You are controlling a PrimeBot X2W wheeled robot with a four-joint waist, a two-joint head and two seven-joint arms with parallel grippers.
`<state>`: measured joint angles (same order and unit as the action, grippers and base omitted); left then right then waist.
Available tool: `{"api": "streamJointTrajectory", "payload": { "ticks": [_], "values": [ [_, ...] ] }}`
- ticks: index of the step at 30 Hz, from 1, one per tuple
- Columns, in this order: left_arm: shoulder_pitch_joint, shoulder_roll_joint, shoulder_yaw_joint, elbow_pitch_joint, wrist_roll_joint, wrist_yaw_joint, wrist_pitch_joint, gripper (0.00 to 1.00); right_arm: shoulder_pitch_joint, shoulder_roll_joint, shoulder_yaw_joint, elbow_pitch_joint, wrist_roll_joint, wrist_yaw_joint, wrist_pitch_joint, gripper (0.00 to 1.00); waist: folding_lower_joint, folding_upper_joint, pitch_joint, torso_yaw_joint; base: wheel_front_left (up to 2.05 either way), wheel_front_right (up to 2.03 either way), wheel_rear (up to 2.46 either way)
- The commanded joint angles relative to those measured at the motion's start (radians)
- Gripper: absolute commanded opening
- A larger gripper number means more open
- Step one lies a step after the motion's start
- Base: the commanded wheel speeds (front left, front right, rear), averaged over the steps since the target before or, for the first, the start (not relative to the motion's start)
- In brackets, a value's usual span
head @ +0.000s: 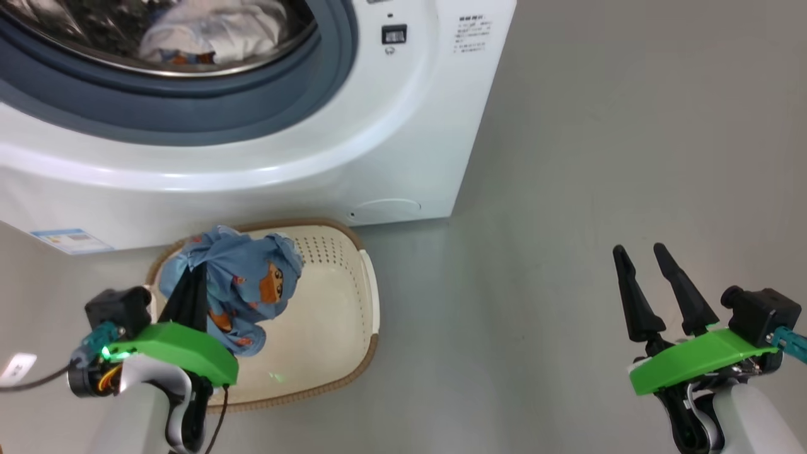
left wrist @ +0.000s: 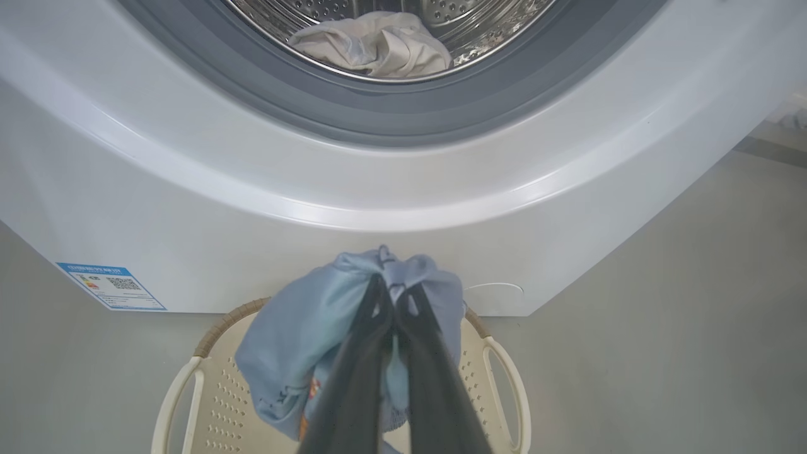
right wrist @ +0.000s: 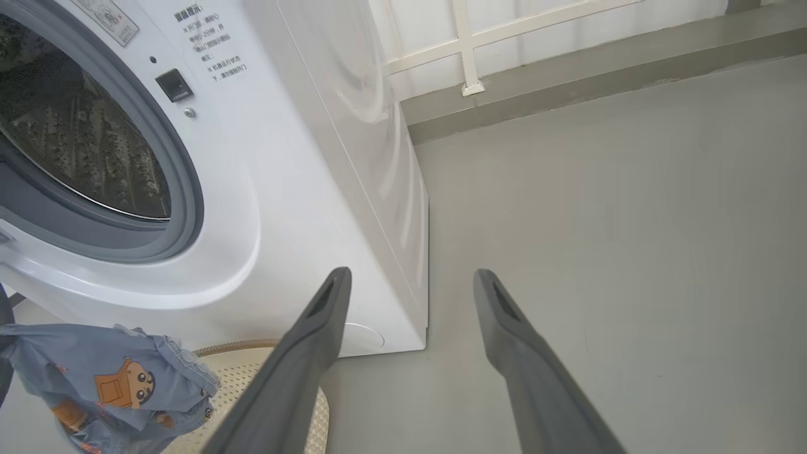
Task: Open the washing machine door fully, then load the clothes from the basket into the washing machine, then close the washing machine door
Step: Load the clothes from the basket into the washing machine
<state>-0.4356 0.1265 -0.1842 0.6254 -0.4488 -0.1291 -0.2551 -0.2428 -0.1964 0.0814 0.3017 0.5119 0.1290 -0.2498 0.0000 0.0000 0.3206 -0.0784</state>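
- Lower left: your left gripper (head: 195, 284) clamps the bunched blue garment (head: 252, 277), orange cartoon prints, above the cream basket (head: 328, 328).
- Lower right: your right gripper (head: 638, 249) gapes, empty.
- Top: pale garment (head: 214, 31) crumpled inside the washing machine (head: 315, 170).

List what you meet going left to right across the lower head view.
Sticker → blue garment, pinched in the shut left gripper → round cap → open right gripper.
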Motion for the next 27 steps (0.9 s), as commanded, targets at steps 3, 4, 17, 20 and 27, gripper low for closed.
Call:
{"api": "streamJointTrajectory", "payload": {
  "ticks": [3, 4, 17, 20, 27],
  "values": [
    [0.039, 0.013, 0.059, -0.071, 0.029, -0.002, -0.007, 0.0, 0.033, -0.018, 0.017, -0.019, -0.003, 0.002, -0.012, 1.0, 0.0, 0.0, -0.043, 0.018, 0.0, 0.0, 0.0],
    [0.054, 0.01, 0.068, -0.089, 0.037, -0.002, -0.007, 0.0, 0.039, -0.02, 0.017, -0.018, -0.004, 0.002, -0.012, 1.0, 0.0, 0.0, -0.052, 0.02, 0.0, 0.0, 0.0],
    [0.277, -0.035, 0.184, -0.345, 0.14, -0.002, -0.007, 0.0, 0.105, -0.038, 0.011, -0.017, -0.002, 0.002, -0.012, 1.0, 0.0, 0.0, -0.131, 0.038, 0.0, 0.0, 0.0],
    [0.324, -0.046, 0.204, -0.392, 0.159, -0.002, -0.007, 0.0, 0.117, -0.04, 0.006, -0.018, -0.003, 0.002, -0.012, 1.0, 0.0, 0.0, -0.141, 0.04, 0.0, 0.0, 0.0],
    [0.384, -0.068, 0.231, -0.467, 0.171, -0.002, -0.007, 0.0, 0.132, -0.043, -0.002, -0.021, -0.004, 0.002, -0.012, 1.0, 0.0, 0.0, -0.149, 0.044, 0.0, 0.0, 0.0]
  ]
}}
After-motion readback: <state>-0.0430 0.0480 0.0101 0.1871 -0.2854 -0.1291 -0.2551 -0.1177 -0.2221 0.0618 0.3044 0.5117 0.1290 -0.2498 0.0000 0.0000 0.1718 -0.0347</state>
